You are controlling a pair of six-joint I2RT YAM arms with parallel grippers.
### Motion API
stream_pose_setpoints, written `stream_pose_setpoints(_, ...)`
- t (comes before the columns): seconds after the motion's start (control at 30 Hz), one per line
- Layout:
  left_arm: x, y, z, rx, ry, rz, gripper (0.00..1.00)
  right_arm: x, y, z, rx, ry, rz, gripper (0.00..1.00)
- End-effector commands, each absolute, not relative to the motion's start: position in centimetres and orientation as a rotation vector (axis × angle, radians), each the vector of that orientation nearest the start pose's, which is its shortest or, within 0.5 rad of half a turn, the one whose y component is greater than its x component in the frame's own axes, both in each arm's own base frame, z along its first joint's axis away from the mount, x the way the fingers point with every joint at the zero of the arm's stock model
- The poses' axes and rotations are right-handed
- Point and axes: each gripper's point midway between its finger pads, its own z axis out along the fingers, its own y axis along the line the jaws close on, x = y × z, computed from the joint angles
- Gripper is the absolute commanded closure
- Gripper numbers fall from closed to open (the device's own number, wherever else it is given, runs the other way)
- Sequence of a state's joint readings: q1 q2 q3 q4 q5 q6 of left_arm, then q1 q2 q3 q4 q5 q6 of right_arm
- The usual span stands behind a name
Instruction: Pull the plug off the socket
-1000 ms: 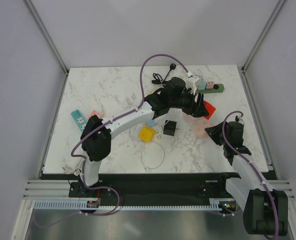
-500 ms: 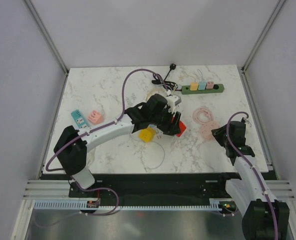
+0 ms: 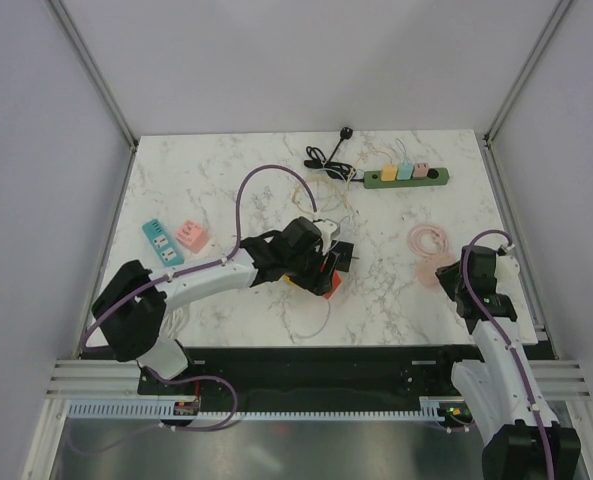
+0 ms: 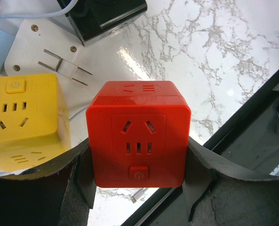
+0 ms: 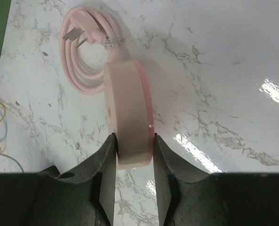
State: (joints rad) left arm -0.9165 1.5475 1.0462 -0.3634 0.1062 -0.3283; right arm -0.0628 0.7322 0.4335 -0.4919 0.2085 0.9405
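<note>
Gripping the red cube socket [image 4: 138, 127] in the left gripper [image 4: 138, 157], with the jaws about halfway apart and pressed to both its sides. Carried back within the last second from right of centre, near the green power strip [image 3: 406, 175], to the middle of the table [image 3: 226, 190] — now just beside the yellow cube socket [image 4: 26, 120] and near a white adapter [image 4: 40, 54] and a black adapter [image 4: 106, 14].

Pinching a pink round socket [image 5: 129, 99] on edge in the right gripper [image 5: 131, 141], with the jaws narrow and tight on its two flat faces. Shifted a little to the right over the same second, along with the pink cable [image 3: 428, 240].

Shows bare prongs on the pink plug [image 5: 72, 34], lying on the marble apart from any socket, and unfilled holes on the red cube's face — so probably pulled apart already, with only the setting down left.

Cannot say for sure which socket held that plug. Hides the red cube's other faces in the wrist view, and nearly all of the yellow cube under the left arm from above. Cuts the green strip to a sliver in the right wrist view; leaves the three coloured blocks [image 3: 404, 171] on it out of frame.
</note>
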Motion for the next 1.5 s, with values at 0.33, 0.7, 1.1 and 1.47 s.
stream_pose_setpoints(0.33,23.2,-33.2,7.0,0.707,2.444,-0.553,0.61,19.1,-3.4,5.0,1.294,2.154,-0.050,0.66)
stream_pose_setpoints(0.7,23.4,-33.1,9.9,0.694,2.383,-0.579,0.18,19.6,-2.8,5.9,1.243,2.171,0.005,0.21)
stream_pose_setpoints(1.1,22.1,-32.2,17.3,0.606,2.247,-0.724,0.00,20.4,-0.6,8.3,1.084,2.225,0.162,0.02)
stream_pose_setpoints(1.47,18.3,-29.9,24.4,0.527,2.041,-0.980,0.01,21.0,2.2,9.3,0.920,2.267,0.359,0.02)
